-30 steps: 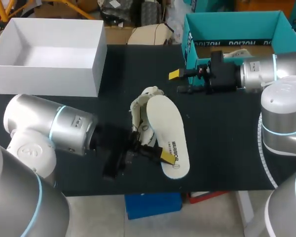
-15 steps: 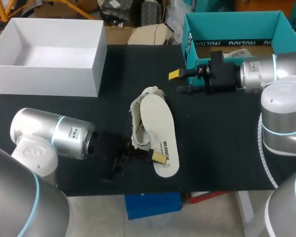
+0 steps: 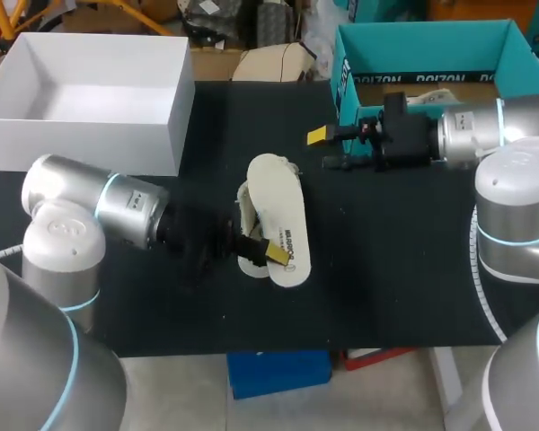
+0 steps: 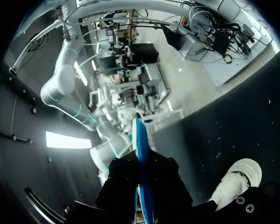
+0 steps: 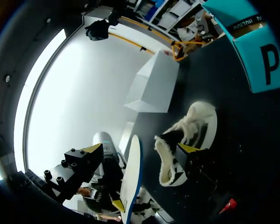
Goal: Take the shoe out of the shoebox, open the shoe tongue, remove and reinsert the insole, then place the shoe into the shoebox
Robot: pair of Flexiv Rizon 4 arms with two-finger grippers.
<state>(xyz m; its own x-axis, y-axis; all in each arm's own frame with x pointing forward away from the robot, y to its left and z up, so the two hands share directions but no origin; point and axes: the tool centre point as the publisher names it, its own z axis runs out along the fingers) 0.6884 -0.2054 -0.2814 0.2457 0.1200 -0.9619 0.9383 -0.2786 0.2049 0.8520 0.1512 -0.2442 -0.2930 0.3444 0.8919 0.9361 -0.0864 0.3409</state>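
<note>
Head view: nearest, the left gripper point(image 3: 274, 254) pinches the insole point(image 3: 278, 206) by its heel end, over the shoe point(image 3: 245, 205) on the table point(image 3: 395, 269). Farther off, the right gripper point(image 3: 324, 149) hangs open, empty. Shoe and insole look out; reinserting and boxing remain.

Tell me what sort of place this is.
Probably a robotics lab test bench: a black-covered table, the left pincer gripping an insole by a shoe, the right pincer open nearby, and a white shoebox as prop.
</note>
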